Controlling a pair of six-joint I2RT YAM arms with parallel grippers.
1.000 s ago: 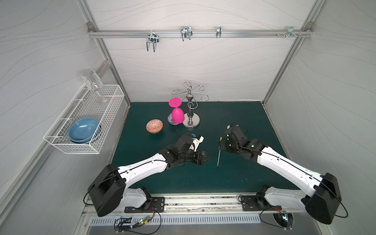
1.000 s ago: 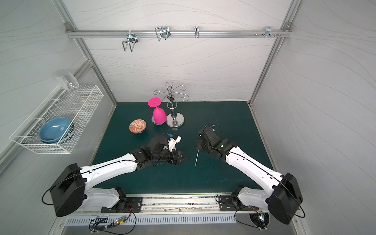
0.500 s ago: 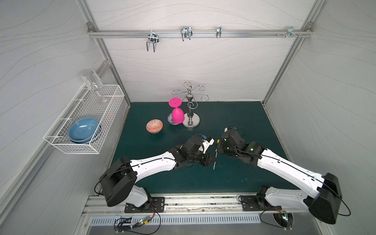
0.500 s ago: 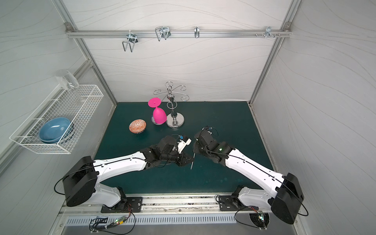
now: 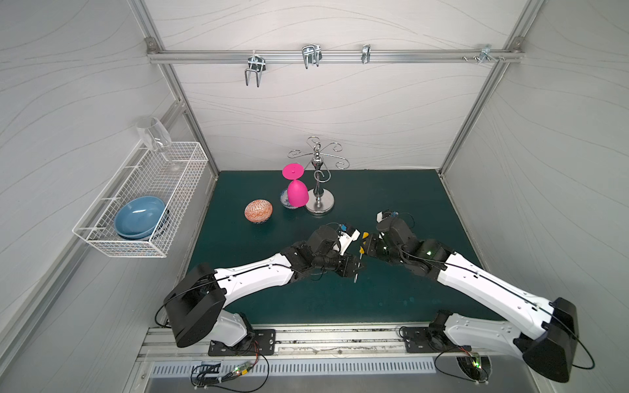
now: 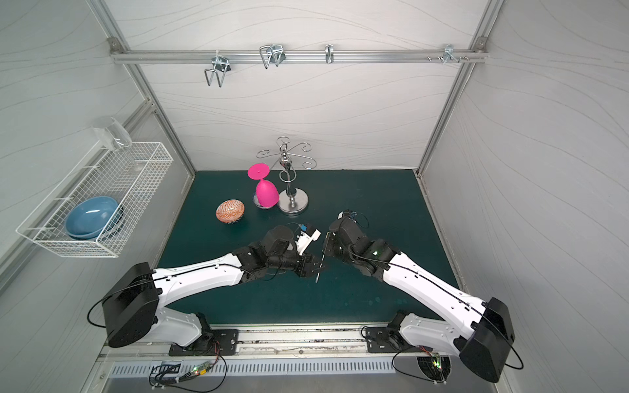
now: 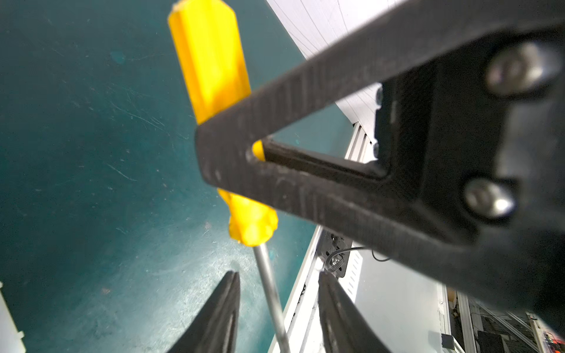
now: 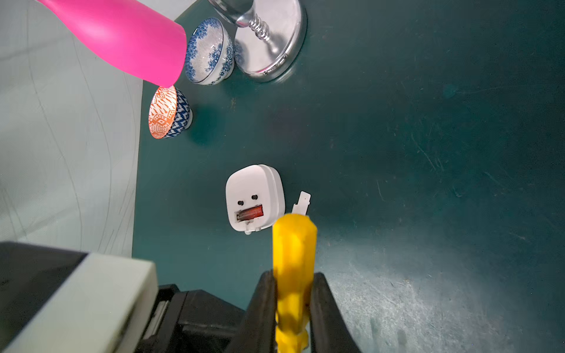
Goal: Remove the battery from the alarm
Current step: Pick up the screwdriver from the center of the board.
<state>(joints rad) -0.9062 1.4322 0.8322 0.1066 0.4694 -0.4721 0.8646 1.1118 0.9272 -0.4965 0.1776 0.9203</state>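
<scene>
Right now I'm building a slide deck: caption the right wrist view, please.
Right end effector grips yellow-handled screwdriver near white plastic alarm, red cylindrical battery exposed in its open back.

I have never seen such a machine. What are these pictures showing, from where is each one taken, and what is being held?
These are two robot arms over a green mat. Two pictures look down from above; two come from cameras on the wrists. The right tool grips a yellow screwdriver by its handle. The left tool is open around its metal shaft. On the mat lies a white alarm, back up, its red battery still inside the open compartment. Farther back are two bowls, a pink glass and a silver stand.
</scene>
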